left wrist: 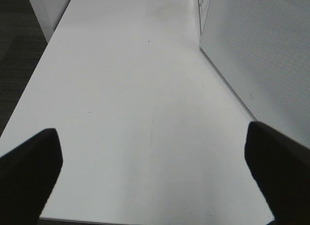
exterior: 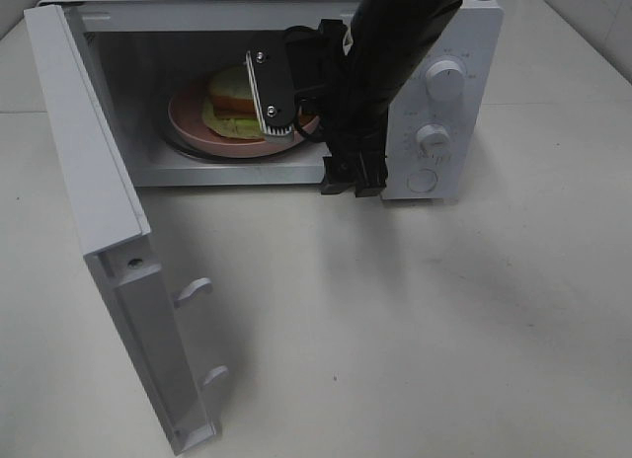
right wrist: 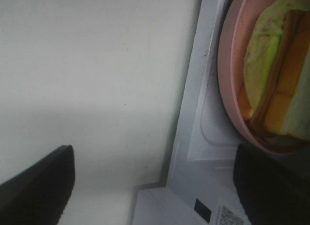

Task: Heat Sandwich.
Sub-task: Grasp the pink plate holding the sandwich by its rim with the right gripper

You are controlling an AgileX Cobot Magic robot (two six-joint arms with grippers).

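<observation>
Sandwich [exterior: 227,98] | yellow-green bread, orange and brown layers | on pink plate [exterior: 184,120]

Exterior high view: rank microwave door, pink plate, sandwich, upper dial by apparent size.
1. microwave door, also the nearest to the camera
2. pink plate
3. sandwich, partly hidden
4. upper dial

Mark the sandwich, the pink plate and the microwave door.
sandwich [exterior: 229,86], exterior high view, upper layer.
pink plate [exterior: 184,117], exterior high view, bare left rim.
microwave door [exterior: 104,182], exterior high view, inner face.
</observation>
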